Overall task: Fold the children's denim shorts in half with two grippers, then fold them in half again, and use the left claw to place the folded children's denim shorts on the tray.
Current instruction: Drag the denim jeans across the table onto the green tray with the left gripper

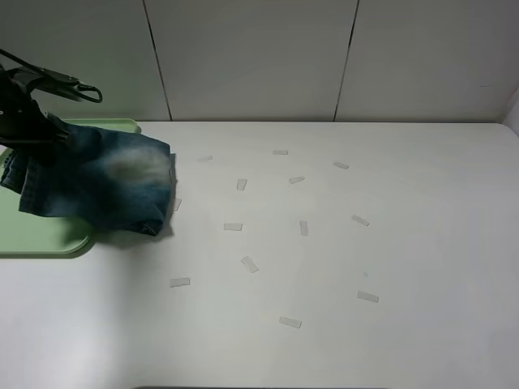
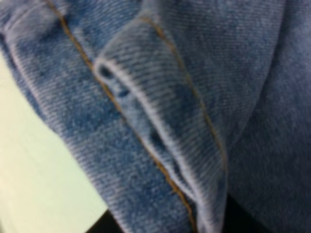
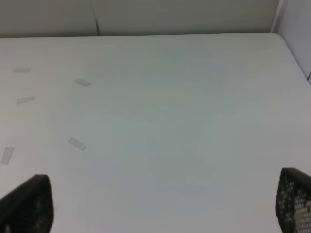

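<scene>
The children's denim shorts (image 1: 105,185) are hanging folded at approx 9 o'clock in the overhead view, half over the tray (image 1: 40,239), half over the table (image 1: 340,267), not set down yet. Left claw (image 1: 36,134) is gripping the shorts w/ denim filling its cam. Right claw (image 3: 160,206) is sitting wide open, holding nothing, over bare table w/ tape bits (image 1: 290,322). Folding looks done imo, only the drop onto the tray is left.
</scene>
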Robot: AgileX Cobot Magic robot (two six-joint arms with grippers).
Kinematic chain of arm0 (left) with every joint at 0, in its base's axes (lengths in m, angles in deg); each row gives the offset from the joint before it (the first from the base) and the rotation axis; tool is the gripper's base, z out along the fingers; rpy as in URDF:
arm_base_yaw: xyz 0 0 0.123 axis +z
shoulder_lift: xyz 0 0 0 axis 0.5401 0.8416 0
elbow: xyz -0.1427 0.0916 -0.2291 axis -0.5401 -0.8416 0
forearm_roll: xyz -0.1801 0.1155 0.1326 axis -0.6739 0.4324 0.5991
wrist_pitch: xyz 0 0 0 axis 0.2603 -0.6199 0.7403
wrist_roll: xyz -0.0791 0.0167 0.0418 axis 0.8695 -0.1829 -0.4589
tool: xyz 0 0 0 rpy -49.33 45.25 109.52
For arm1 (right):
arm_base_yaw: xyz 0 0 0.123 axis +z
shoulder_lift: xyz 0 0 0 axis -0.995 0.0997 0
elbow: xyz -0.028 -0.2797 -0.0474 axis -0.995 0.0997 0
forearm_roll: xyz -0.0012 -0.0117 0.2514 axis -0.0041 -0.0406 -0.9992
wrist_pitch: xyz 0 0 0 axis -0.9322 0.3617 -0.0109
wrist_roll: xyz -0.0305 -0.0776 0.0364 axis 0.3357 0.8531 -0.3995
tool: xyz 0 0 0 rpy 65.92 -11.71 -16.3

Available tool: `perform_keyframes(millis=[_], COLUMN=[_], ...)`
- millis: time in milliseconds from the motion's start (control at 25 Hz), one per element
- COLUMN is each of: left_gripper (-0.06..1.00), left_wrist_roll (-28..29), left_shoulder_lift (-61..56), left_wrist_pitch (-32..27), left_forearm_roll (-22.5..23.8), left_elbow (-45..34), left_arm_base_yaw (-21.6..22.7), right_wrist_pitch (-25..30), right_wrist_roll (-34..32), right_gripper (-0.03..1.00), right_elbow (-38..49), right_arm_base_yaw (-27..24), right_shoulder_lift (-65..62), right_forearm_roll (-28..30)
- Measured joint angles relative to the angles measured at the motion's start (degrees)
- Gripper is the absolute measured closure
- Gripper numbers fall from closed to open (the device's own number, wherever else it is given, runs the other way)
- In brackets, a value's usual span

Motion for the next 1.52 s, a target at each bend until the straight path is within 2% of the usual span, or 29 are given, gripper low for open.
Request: perform_keyframes(millis=[440,680,920,1160,1520], left_gripper=[0.73,0.73,0.74,0.74,0.74], left_wrist_roll=[-3.33,-5.54,-5.64,-5.66,-5.66], left_shoulder_lift=[0.00,0.00,0.00,0.00,1.73], left_wrist_pitch=[10.74,15.08,16.71,17.23,19.08], left_forearm_roll=[0.19,4.62,8.18,8.57,8.96], left_elbow=[-0.10,-0.21,-0.21,-0.28,-0.89], left_arm_base_yaw=[5.16,6.44,7.93,9.84,10.15], right_wrist_pitch=[0.00,0.00,0.00,0.00,0.00], right_wrist_roll=[0.00,0.00,0.00,0.00,0.00], right_gripper=[0.27,0.27,0.27,0.27,0.27], right_elbow=[0.00,0.00,0.00,0.00,0.00], right_arm_base_yaw=[0.00,0.00,0.00,0.00,0.00], right_shoulder_lift=[0.00,0.00,0.00,0.00,0.00], right_forearm_roll=[0.00,0.00,0.00,0.00,0.00])
